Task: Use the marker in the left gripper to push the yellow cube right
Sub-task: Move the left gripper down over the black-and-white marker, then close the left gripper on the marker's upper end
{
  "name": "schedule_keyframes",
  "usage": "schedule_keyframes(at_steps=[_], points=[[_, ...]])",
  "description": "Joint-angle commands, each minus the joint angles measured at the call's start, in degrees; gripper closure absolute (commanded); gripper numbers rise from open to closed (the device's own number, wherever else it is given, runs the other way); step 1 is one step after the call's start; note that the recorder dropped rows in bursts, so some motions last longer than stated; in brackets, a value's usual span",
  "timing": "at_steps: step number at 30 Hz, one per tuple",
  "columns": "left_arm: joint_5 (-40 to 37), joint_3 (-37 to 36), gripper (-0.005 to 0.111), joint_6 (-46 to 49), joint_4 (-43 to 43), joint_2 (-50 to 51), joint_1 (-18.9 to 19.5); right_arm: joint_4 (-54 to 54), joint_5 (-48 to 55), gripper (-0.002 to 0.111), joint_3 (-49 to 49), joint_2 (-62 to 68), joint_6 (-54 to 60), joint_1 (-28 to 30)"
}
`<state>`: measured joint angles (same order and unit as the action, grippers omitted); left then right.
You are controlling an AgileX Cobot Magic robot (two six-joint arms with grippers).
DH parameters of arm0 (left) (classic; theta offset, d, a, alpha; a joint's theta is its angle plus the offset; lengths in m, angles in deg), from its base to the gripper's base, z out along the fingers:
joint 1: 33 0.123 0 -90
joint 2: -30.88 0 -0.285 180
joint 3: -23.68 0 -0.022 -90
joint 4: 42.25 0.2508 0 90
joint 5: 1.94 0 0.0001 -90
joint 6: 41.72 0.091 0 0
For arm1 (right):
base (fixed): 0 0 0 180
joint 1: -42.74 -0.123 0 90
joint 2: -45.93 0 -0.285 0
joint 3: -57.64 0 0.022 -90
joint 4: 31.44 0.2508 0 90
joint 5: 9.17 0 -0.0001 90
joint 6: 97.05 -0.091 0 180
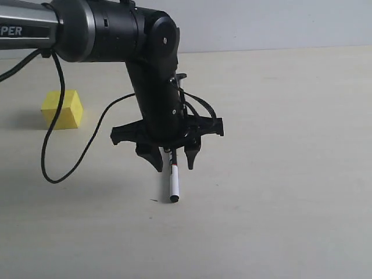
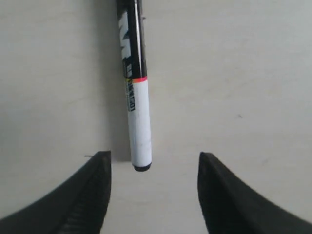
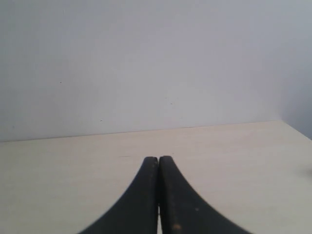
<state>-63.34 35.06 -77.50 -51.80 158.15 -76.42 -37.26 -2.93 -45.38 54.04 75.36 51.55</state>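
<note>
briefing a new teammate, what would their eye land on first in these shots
The big black left end effector hangs low over the middle of the table, its jaws about half open. Flat on the table below them lies the marker, black above and white below, with clear gaps on both sides, so nothing grips it. At the exterior view's left the yellow cube sits alone, well apart from both.

White letters "PER" stand on the grey sleeve of the arm (image 1: 23, 29), up at ten o'clock in the exterior view, where the picture's edge cuts off the start of the word. The marker (image 2: 139, 126) carries bold white lettering on its black part and fine print by the red band, both too blurred to read.
</note>
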Motion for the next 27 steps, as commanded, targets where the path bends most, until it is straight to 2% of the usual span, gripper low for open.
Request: schedule_keyframes(at_steps=[1, 15, 22, 27], points=[[0.75, 0.30, 0.054, -0.49, 0.06, 1.36, -0.19, -0.21, -0.09, 0.108, 0.24, -0.32, -0.20, 0.17], [2.76, 0.83, 0.054, -0.59, 1.32, 4.72, -0.48, -0.21, -0.09, 0.108, 0.24, -0.32, -0.20, 0.17], [3.24, 0.83, 0.054, 8.96, 1.23, 3.90, -0.48, -0.21, -0.09, 0.108, 0.24, -0.32, -0.20, 0.17], [4.53, 0.83, 0.054, 9.50, -1.31, 3.91, -0.35, -0.21, -0.09, 0.108, 0.24, -0.32, -0.20, 0.17]])
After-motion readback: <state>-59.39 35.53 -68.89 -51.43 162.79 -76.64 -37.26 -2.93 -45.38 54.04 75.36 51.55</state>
